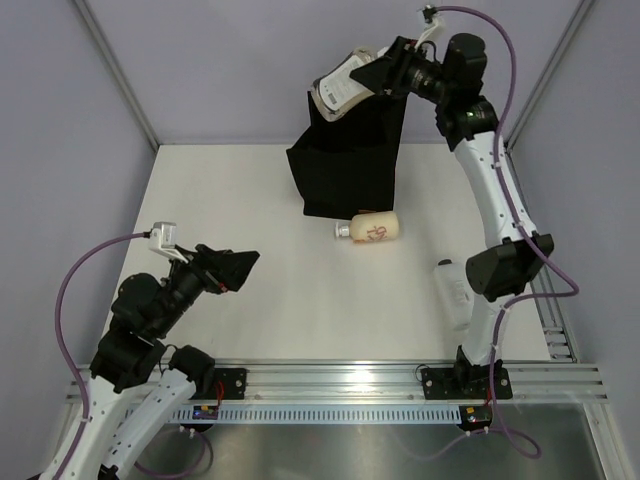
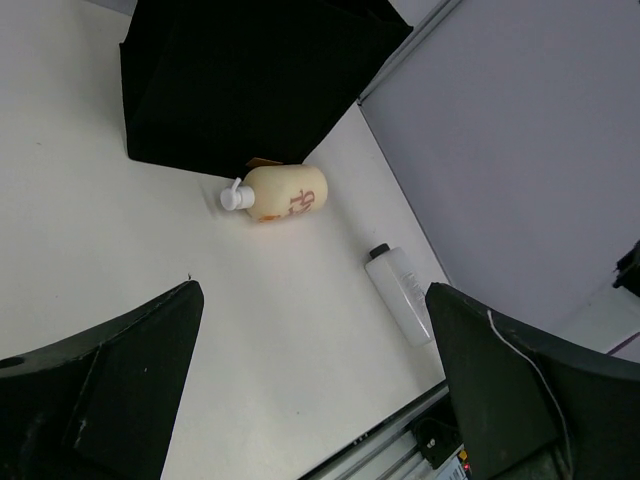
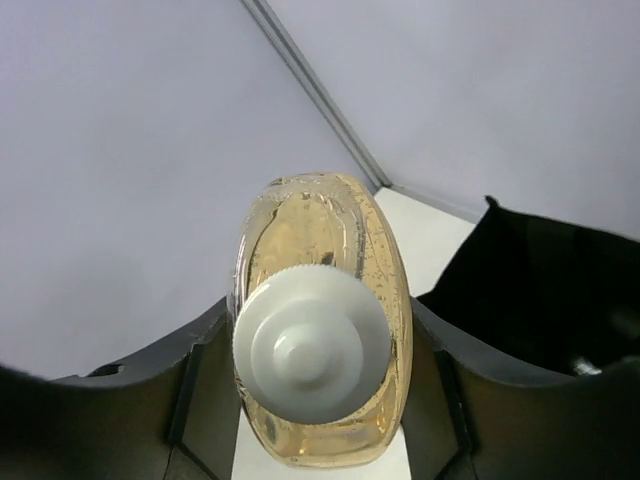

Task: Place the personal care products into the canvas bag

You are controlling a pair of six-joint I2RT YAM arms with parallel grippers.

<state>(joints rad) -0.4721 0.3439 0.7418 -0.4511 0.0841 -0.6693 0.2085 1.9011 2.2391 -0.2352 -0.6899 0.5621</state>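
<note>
While the right gripper point(image 1: 388, 68) clamps a pale amber bottle point(image 3: 320, 300) between its fingers, white cap facing the wrist camera, the step in hand looks like the drop into the canvas bag point(image 1: 350, 170). The bag stands below the gripper and a little to one side. Its dark mouth shows off to the right in the wrist view, so the next move probably calls for shifting over the opening and lowering before letting go.

Farther down, a cream pump bottle point(image 1: 370, 230) lies on its side, touching or just beside the bag's near wall, and a flat white bottle point(image 1: 453, 290) lies by the right arm. Both await pickup. Well away, the left gripper point(image 1: 228, 268) hovers with jaws wide and empty.

Beneath everything is a plain white table point(image 1: 260, 200), matte and bare apart from these items. Pale lilac walls with metal corner posts close it in.
</note>
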